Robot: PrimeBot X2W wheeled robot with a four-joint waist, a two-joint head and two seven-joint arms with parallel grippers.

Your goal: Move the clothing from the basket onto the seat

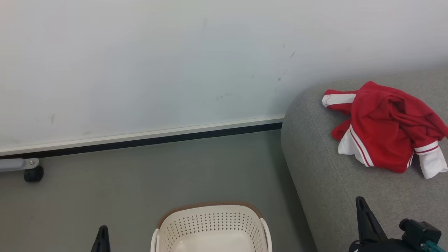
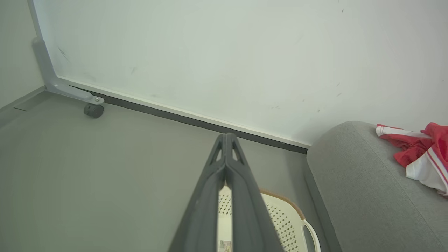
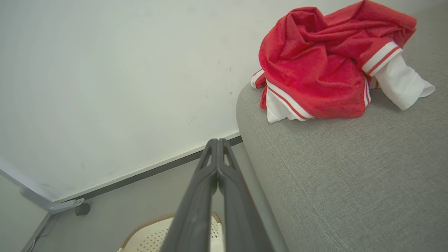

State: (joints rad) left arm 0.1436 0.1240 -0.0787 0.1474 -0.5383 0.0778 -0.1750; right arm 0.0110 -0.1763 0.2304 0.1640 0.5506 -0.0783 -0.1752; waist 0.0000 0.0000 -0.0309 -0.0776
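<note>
The red clothing (image 1: 385, 133) with white stripes lies crumpled in a heap on the grey seat (image 1: 325, 168) at the right; the same clothing (image 3: 325, 70) fills the top of the right wrist view on the seat (image 3: 350, 182), and its edge (image 2: 420, 154) shows in the left wrist view. The cream basket (image 1: 211, 227) with a brown rim stands on the floor at bottom centre, its visible inside bare. My left gripper (image 2: 225, 138) is shut and holds nothing, just left of the basket (image 2: 280, 220). My right gripper (image 3: 217, 143) is shut too, over the seat's front, tip (image 1: 360, 203) apart from the clothing.
A pale wall with a dark baseboard (image 1: 140, 140) runs behind the grey floor (image 1: 140, 189). A grey bracket with a black caster (image 1: 33, 173) sits at the far left by the wall.
</note>
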